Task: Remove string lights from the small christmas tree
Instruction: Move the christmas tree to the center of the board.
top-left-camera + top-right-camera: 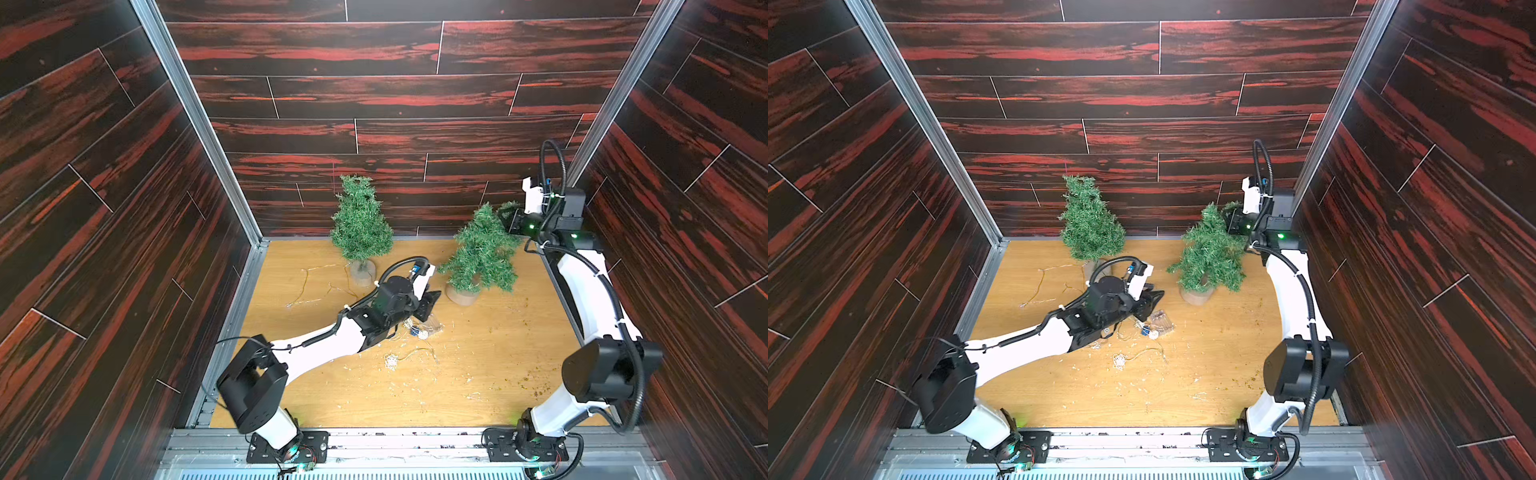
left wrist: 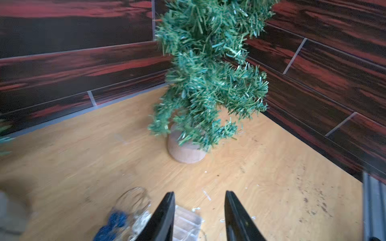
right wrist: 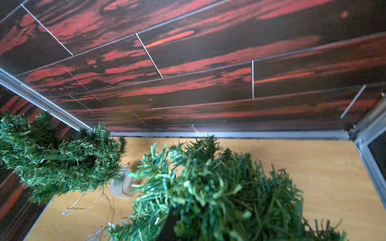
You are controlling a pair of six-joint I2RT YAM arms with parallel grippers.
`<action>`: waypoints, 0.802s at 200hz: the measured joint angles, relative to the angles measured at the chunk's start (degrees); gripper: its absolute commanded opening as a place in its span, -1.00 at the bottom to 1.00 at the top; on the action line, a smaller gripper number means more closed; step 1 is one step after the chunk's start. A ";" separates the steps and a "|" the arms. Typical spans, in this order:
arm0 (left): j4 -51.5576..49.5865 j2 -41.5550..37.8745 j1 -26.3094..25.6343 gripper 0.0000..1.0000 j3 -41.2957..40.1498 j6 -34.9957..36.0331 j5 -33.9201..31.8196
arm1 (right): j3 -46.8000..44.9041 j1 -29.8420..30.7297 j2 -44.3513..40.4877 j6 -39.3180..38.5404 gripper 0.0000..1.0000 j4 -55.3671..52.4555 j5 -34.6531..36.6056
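The right gripper (image 1: 505, 216) is buried in the tilted green artificial tree (image 1: 482, 253), gripping it. Left gripper (image 2: 199, 195): part-open, empty.

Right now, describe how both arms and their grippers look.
Both the left arm and right arm have white curved shells and black joint housings. A black corrugated hose runs along the right arm; a thinner black cable follows the left. Green lamps glow at the right wrist. The left gripper has two flat, tapered black fingers.

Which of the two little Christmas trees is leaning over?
The tree nearest the right arm: its top tilts toward that arm. The other tree, by the back wall, stands straight.
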 measured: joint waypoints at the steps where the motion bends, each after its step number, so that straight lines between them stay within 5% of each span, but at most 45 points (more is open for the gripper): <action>1: 0.02 -0.13 0.04 -0.16 -0.17 0.00 -0.11 | 0.02 0.04 0.07 -0.09 -0.71 0.13 0.00; 75: 0.87 -6.75 4.66 -0.12 -7.17 -3.50 -5.22 | 1.51 2.29 2.40 -3.96 -0.54 2.32 0.13; 160: -0.33 -11.32 6.32 0.21 -11.21 -5.05 -9.64 | 1.46 4.57 2.05 -4.83 0.35 2.14 0.61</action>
